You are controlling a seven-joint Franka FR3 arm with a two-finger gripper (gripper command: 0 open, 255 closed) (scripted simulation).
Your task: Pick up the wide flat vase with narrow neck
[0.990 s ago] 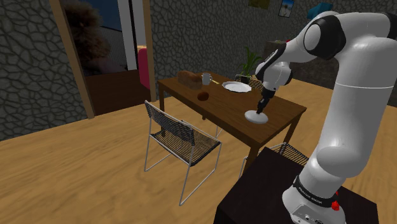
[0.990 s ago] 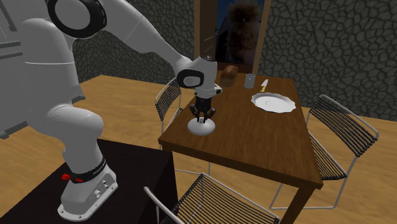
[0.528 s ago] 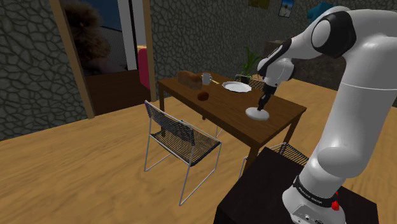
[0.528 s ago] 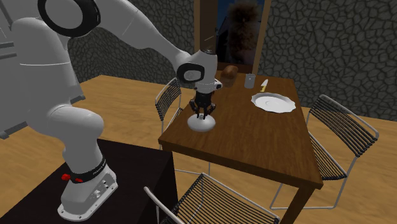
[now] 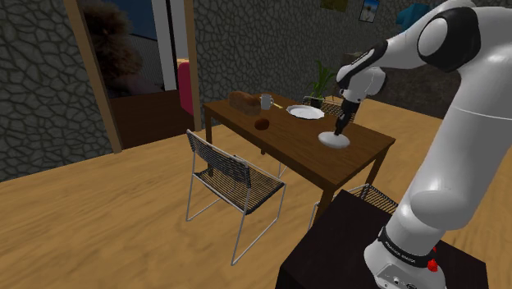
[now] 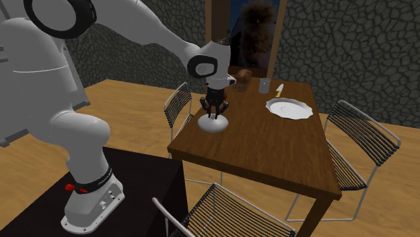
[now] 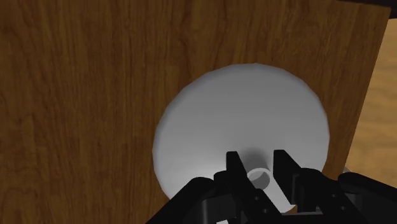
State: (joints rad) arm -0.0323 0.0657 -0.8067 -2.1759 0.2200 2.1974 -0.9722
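The wide flat vase is pale grey-white, a broad disc body with a short narrow neck. My black gripper comes down on it from above, shut on the neck. In the wrist view both fingers clasp the small neck opening. The vase hangs a little above the brown wooden table, near the table edge closest to the arm's stand.
Farther along the table sit a white plate, a mug, a brown loaf and a small reddish-brown fruit. Wire chairs stand around the table.
The gripper has risen with the vase in it, so the vase has come up off the tabletop.
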